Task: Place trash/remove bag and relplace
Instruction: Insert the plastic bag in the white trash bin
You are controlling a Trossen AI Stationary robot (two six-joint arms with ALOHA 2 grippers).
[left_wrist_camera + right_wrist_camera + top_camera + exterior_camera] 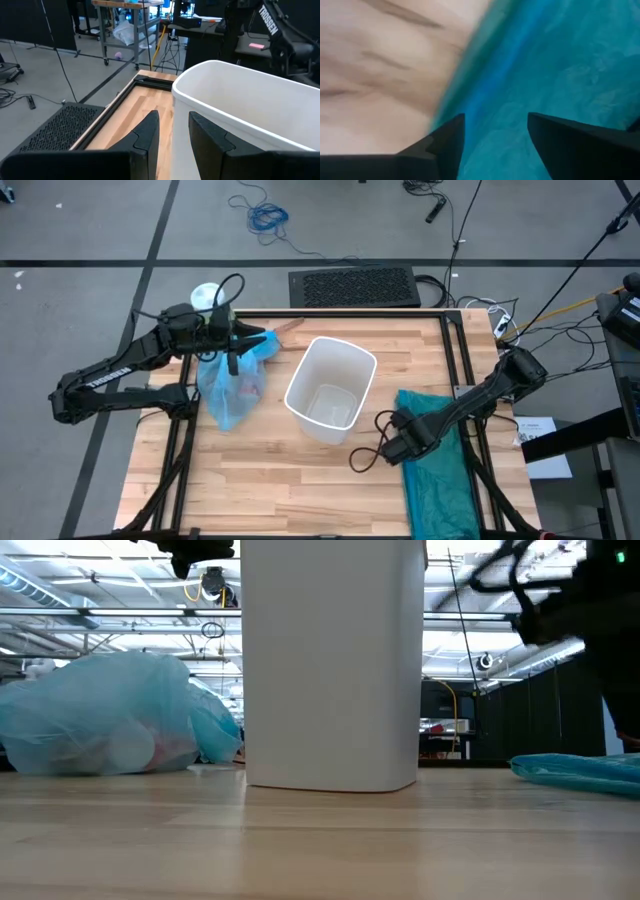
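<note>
Filled light-blue bag (228, 388) lies out of the white wastebasket (331, 388) at the worktop's (270, 470) nine o'clock, left gripper (262, 340) above it, jaws part-open and empty; right gripper (396, 442) hovers open-jawed over the teal bag (440, 470) at four o'clock, judged next to descend and pinch it.

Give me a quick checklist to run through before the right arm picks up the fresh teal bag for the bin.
1. White wastebasket upright and unlined: ok.
2. Filled light-blue bag out of the bin, lying on the table beside it: ok.
3. Right gripper over the teal bag, fingers apart with nothing between them: ok.
4. Teal bag lying flat near the table's right edge, within reach: ok.
5. Left gripper clear of the wastebasket: cannot tell; it hovers close to the rim, fingers partly apart and empty.
6. Teal bag's opening found: cannot tell.
</note>
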